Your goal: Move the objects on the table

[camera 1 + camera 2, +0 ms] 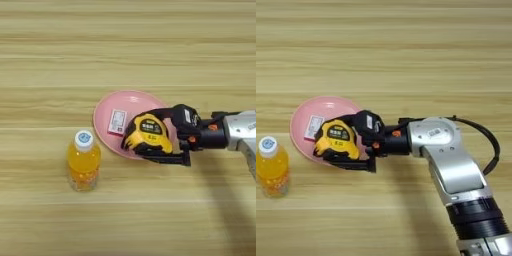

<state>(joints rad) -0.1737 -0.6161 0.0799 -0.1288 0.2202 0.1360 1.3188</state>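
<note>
Resting over the right half of a pink plate (pixel 107 112): one yellow-black tape measure (pixel 148 134), case face up, round label visible on its top. It is clasped by the right gripper (pixel 150 135), one black finger (pixel 155 113) along its far side, the other along its near side; the jaws are clenched on the case.

White flat package (pixel 118 122): small, pale, with reddish print; lying flat inside the plate, just left of the tape measure. Its label colour is white and reddish.

Orange-drink bottle (pixel 84 161): upright, white cap, standing on the table (pixel 125 45) near the plate's lower left rim, apart from it.

Plate: round, shallow, lying at mid-table.

Arm: silver forearm (pixel 448 160) entering from the lower right, black wrist section toward the gripper, a black cable (pixel 487 137) looping off its right side.

Table: light wood, horizontal plank grain, filling the view.
</note>
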